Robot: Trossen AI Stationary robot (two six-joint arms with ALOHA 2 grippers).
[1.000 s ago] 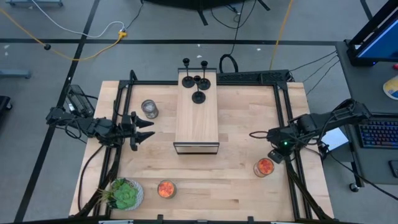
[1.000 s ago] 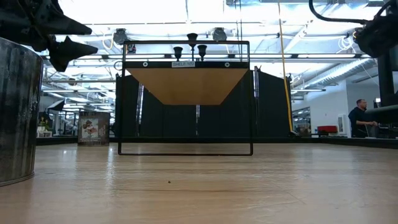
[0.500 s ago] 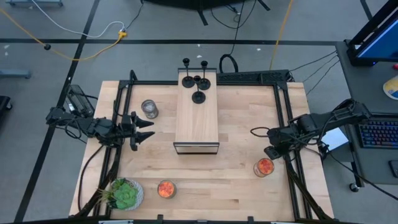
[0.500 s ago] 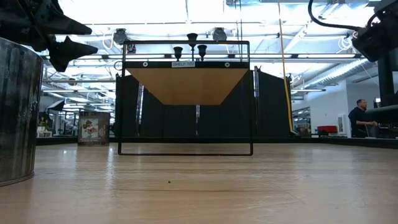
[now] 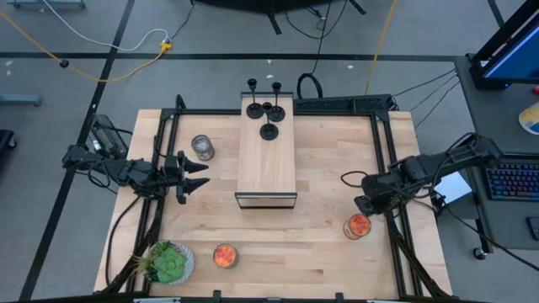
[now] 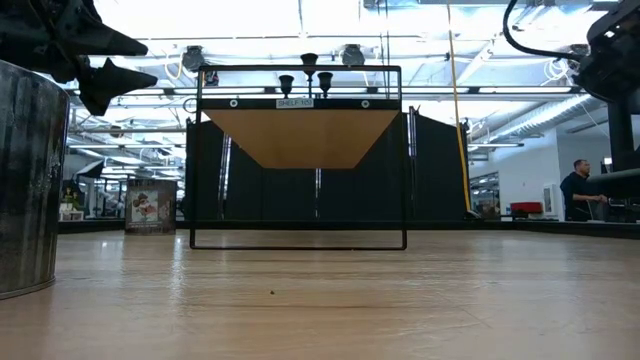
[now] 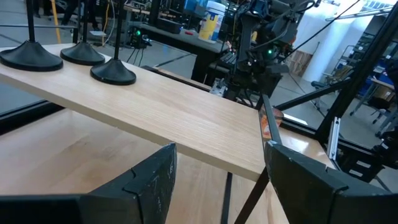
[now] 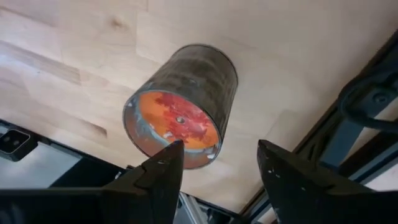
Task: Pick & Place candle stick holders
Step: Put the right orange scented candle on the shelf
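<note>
Three candle stick holders (image 5: pixel 268 114) stand at the shelf's (image 5: pixel 267 168) far end: stiff, top-heavy, likely tippy; grip the thin stem. Both the left pincer (image 5: pixel 197 176) and the right pincer (image 8: pixel 214 168) are spread, empty.

The right gripper (image 5: pixel 364 204) hovers just above the orange candle tin (image 5: pixel 358 225) at the table's four o'clock. A second ago it sat low, right over the tin's upper edge; now it is open, in nearly the same spot, and the tin shows whole and apart from it. In the right wrist view its fingers (image 8: pixel 163 174) stand spread with the tin (image 8: pixel 180 106) free beyond them. In the low view the right arm (image 6: pixel 612 60) has shifted slightly at the upper right corner.
</note>
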